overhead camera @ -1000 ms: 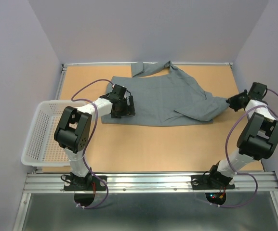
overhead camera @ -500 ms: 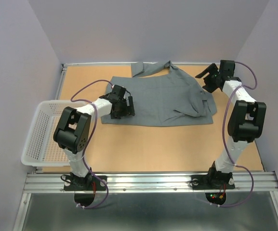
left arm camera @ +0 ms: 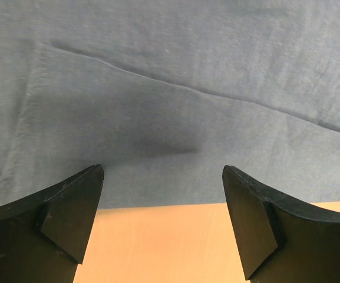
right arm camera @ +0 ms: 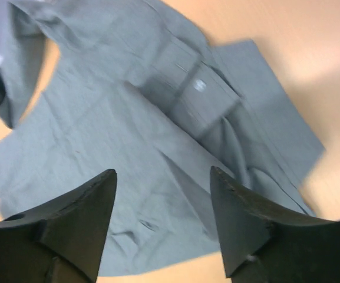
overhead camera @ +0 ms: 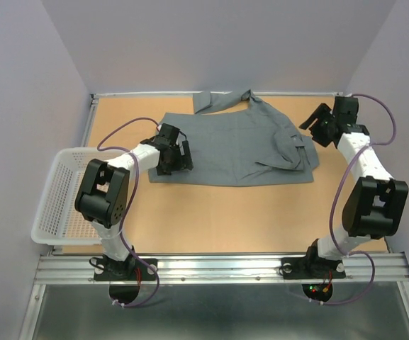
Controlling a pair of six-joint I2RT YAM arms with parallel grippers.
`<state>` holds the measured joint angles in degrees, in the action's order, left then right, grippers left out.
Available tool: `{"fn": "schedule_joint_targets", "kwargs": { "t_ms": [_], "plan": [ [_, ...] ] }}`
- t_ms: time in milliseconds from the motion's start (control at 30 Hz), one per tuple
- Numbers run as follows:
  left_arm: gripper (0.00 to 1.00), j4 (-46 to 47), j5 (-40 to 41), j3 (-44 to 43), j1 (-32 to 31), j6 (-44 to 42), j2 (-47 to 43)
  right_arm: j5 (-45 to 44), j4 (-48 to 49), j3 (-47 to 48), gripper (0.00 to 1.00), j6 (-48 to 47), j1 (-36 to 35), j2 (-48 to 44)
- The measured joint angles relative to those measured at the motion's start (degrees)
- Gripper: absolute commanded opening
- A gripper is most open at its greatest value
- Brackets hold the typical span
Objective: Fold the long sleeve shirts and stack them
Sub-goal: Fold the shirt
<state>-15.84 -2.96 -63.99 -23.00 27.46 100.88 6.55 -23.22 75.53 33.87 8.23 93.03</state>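
A grey long sleeve shirt (overhead camera: pixel 236 145) lies spread on the far half of the table, collar toward the right. Its right sleeve (overhead camera: pixel 293 152) is folded in over the body. My left gripper (overhead camera: pixel 183 155) sits low at the shirt's left edge, open. In the left wrist view the left gripper (left arm camera: pixel 161 177) holds nothing, and the shirt's edge (left arm camera: pixel 170 118) lies just past its tips. My right gripper (overhead camera: pixel 317 127) hovers off the shirt's right side, open and empty. The right wrist view has the right gripper (right arm camera: pixel 162 172) looking down on the shirt (right arm camera: pixel 128 153) from above.
A white mesh basket (overhead camera: pixel 57 202) hangs over the table's left edge beside the left arm. Bare orange table (overhead camera: pixel 247 212) stretches between the shirt and the arm bases. Walls close in at the back and on both sides.
The right gripper opened and let go of the right sleeve, which now lies folded over the shirt's body. That arm swung to the far right corner. The left gripper shifted slightly left.
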Motion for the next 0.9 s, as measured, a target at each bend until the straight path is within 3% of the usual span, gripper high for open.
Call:
{"fn": "schedule_joint_targets", "kwargs": {
  "t_ms": [133, 400, 600, 900],
  "plan": [
    [0.94, -0.26, 0.61, 0.0, 0.76, -0.04, 0.02, -1.44, -0.42, -10.67, 0.49, 0.66, 0.37, -5.4],
    [0.94, 1.9, 0.24, 1.92, 0.72, 0.02, -0.04, -3.17, -0.07, -27.39, 0.43, 3.63, 1.14, -5.64],
    [0.94, 5.35, -0.02, 5.05, 0.74, 0.02, -1.77, -3.63, 4.17, -30.67, 0.43, 6.08, 3.85, -5.84],
    [0.94, 7.02, -2.1, 12.66, 0.15, -0.59, -8.33, -7.39, 3.06, -32.57, 0.57, 4.24, 11.26, -10.75]
  ]
}}
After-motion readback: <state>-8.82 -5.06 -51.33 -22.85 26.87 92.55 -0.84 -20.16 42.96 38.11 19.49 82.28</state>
